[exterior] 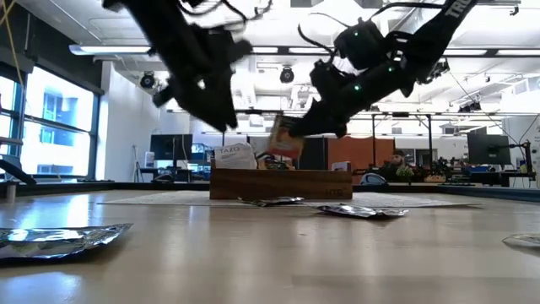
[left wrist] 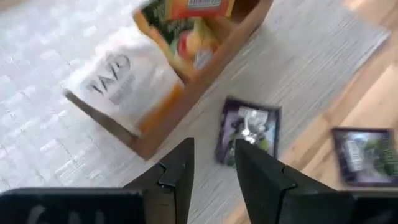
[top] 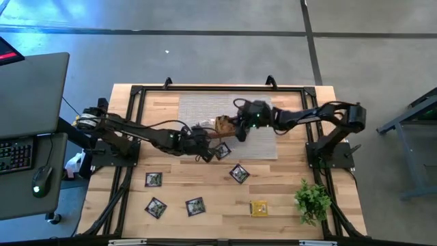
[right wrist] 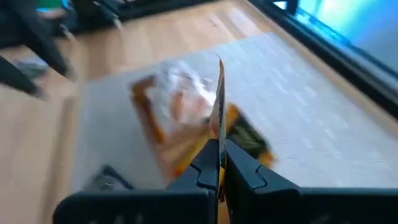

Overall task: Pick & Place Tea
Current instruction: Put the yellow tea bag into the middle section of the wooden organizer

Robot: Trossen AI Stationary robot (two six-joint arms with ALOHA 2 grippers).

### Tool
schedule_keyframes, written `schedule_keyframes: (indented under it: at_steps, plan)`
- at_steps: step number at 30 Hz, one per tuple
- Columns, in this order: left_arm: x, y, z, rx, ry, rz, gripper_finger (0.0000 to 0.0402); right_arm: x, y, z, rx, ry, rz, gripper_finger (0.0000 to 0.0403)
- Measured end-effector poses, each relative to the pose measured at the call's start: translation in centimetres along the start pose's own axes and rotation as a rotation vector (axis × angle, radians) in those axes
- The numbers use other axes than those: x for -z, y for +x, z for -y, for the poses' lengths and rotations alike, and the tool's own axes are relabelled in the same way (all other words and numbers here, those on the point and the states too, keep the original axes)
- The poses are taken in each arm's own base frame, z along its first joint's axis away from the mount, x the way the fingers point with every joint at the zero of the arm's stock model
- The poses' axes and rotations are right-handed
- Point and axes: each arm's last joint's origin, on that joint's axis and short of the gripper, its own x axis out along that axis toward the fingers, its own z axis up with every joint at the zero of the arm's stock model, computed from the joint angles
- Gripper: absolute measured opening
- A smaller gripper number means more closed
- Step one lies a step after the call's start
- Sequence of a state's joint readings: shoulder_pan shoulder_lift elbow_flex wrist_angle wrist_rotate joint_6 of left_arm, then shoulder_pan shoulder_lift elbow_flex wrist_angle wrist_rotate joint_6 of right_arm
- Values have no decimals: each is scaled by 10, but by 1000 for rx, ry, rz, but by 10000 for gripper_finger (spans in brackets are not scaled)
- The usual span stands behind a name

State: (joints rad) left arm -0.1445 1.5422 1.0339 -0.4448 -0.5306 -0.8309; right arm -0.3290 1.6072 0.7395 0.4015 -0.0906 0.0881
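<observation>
Right end effector [right wrist: 219,163] is clamped on an orange sachet [right wrist: 217,99], holding it edge-up just above the wooden tray [right wrist: 152,121] on the grey mat [top: 259,140]. Over on my left, the other end effector [left wrist: 212,167] hangs with fingers apart above a dark sachet [left wrist: 247,132] lying beside the tray. More dark sachets [top: 154,180] and a yellow one [top: 259,208] sit scattered on the surface [top: 218,212].

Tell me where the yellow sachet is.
High view: the yellow sachet lies flat near the table's front edge, right of centre, just left of the green plant.
</observation>
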Motion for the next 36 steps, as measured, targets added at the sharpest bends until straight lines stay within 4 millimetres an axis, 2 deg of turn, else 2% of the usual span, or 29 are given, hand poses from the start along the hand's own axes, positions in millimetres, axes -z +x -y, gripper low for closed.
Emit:
schedule_keyframes:
  at_steps: [4, 9, 14, 20, 23, 27, 36]
  plan:
    - [-8, -22, -12, -22, 1, 20, 115, 7, 4, 12, -27, -32, -49, 3]
    - [-13, -35, -20, -59, 1, 62, 115, 17, 13, 16, -69, -116, -73, 2]
    - [-13, -37, -21, -66, 4, 62, 115, 5, 13, 16, -134, -148, 8, 1]
    - [-13, -37, -22, -69, 4, 59, 115, 7, 26, 20, -100, -198, -159, 1]
    - [-13, -37, -22, -71, 6, 56, 115, 8, 37, 19, -116, -239, -175, 3]
    - [-13, -37, -22, -71, 6, 55, 115, 4, 46, 17, -61, -295, -183, 23]
    - [-11, -37, -25, -96, 23, 42, 115, -9, 48, 16, -20, -315, -214, 90]
